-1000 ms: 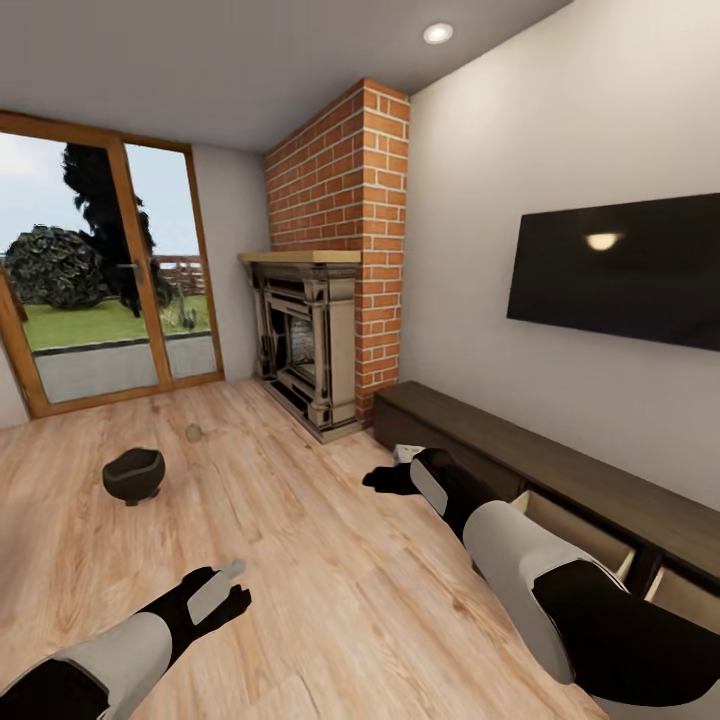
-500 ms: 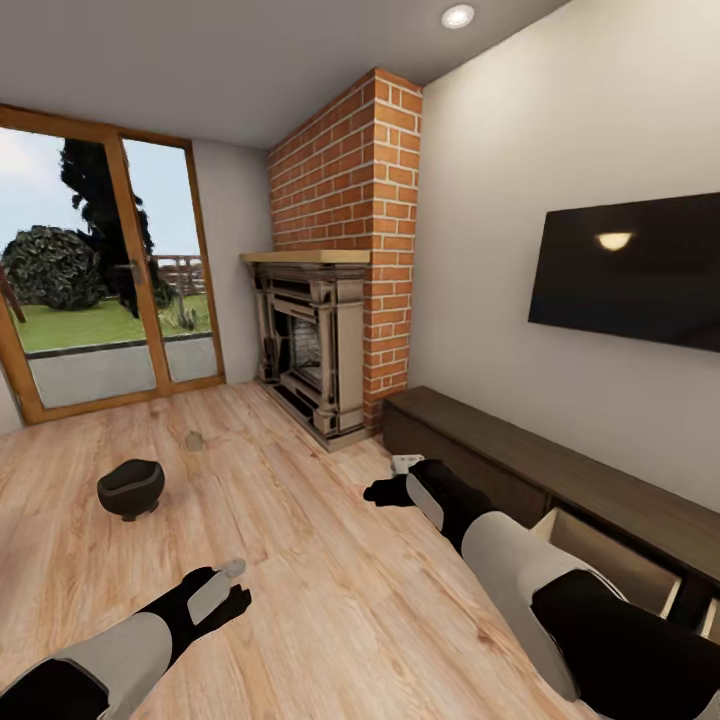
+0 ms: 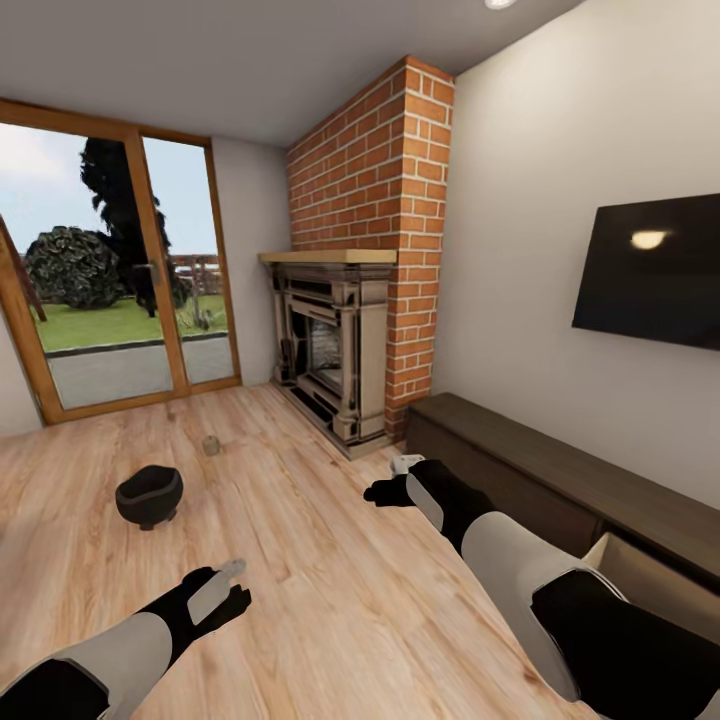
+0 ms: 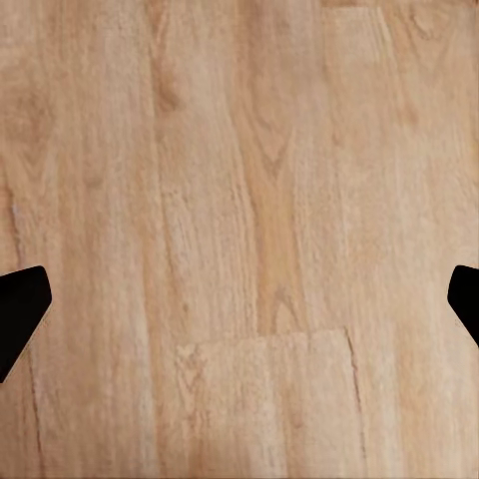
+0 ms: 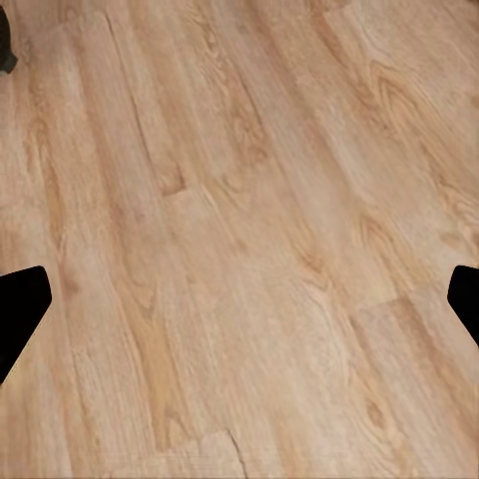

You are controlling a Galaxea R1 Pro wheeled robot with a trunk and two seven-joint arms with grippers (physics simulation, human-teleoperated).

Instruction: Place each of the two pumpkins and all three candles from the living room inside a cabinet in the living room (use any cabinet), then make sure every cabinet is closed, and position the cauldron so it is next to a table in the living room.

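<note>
You had both grippers, left (image 4: 239, 299) and right (image 5: 239, 299), spread wide and empty over bare floor (image 3: 330, 590), carried low for travel. The cauldron (image 3: 149, 494) sat ahead-left; the cabinet (image 3: 560, 490) lined the wall, one drawer (image 3: 650, 575) open.

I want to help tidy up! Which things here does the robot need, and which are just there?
Needed: cauldron on the floor; cabinet with a drawer open.

Just there: fireplace, TV, glass doors, small thing on the floor, too small to tell.
</note>
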